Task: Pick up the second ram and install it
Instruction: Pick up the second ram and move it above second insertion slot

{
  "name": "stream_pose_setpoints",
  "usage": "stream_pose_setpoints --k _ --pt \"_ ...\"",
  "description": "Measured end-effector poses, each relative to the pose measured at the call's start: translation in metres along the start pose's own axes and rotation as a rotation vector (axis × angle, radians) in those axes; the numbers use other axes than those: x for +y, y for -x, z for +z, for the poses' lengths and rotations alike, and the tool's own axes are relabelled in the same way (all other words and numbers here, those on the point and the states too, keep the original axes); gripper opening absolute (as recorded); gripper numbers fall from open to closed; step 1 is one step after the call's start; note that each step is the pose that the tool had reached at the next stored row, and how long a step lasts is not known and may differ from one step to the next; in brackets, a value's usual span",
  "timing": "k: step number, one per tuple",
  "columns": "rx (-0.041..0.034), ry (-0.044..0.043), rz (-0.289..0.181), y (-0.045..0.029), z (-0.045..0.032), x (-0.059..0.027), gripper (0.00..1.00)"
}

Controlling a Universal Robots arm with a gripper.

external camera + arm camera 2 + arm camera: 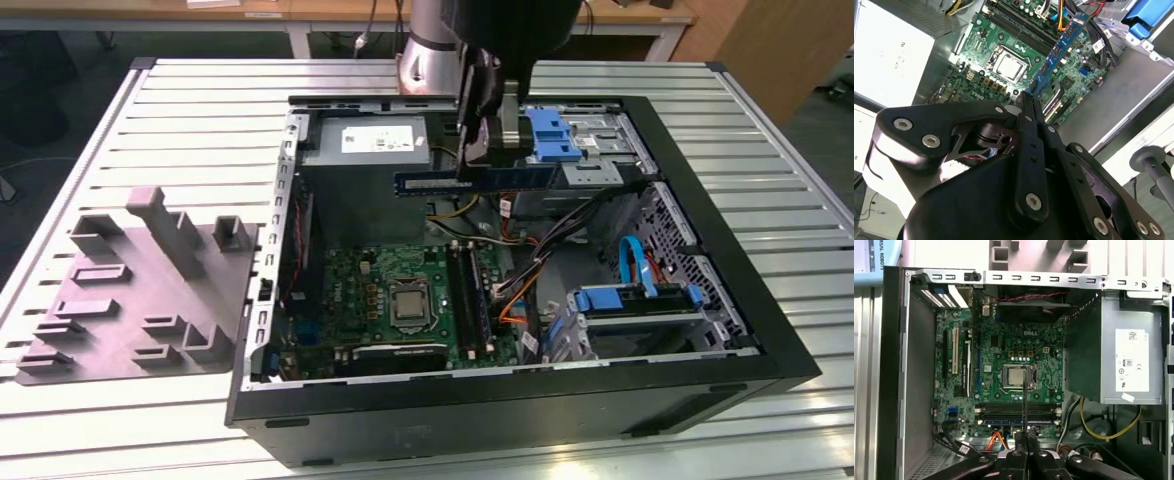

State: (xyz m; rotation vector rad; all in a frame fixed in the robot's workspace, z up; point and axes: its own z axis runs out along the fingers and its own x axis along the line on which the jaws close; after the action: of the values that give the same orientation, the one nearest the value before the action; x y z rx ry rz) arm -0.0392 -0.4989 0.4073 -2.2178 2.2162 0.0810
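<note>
The gripper (pixel 483 163) was clamped shut on the second ram (pixel 427 181), holding it level in the air over the open computer case (pixel 534 405), above the green motherboard (pixel 367 290)

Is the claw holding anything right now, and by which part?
Yes: the claw is shut on the second ram, pinching its upper long edge near mid-length, over the open computer case.
</note>
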Motion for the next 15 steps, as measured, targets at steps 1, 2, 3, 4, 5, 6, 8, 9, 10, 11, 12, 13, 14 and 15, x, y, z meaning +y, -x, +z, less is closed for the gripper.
stream_pose_setpoints --k 1,2,3,4,5,6,8,9,10,11,12,13,14,15 --pt "0.0001 0.0000 0.000 -0.0001 0.0018 0.0004 0.12" --pt "0.0000 0.0000 0.000 -0.0002 0.0036 0.0011 0.12" --pt "0.0000 0.0000 0.000 -0.0002 0.0056 0.0022 0.12" --pt "0.0001 0.0000 0.000 -0.0003 0.0074 0.0034 0.12" --pt "0.0001 0.0000 0.000 -0.0003 0.0092 0.0048 0.12" --pt "0.0000 0.0000 0.000 -0.0004 0.0111 0.0062 0.12" --pt "0.0001 0.0000 0.000 -0.0006 0.0147 0.0079 0.12" --pt "0.0001 0.0000 0.000 -0.0007 0.0167 0.0083 0.12" --pt "0.0001 0.0000 0.000 -0.0007 0.0185 0.0086 0.12" --pt "0.0000 0.0000 0.000 -0.0008 0.0203 0.0087 0.12" --pt "0.0000 0.0000 0.000 -0.0009 0.0221 0.0088 0.12" --pt "0.0000 0.0000 0.000 -0.0009 0.0239 0.0090 0.12" --pt "0.0000 0.0000 0.000 -0.0010 0.0257 0.0091 0.12" --pt "0.0000 0.0000 0.000 -0.0011 0.0276 0.0092 0.12"
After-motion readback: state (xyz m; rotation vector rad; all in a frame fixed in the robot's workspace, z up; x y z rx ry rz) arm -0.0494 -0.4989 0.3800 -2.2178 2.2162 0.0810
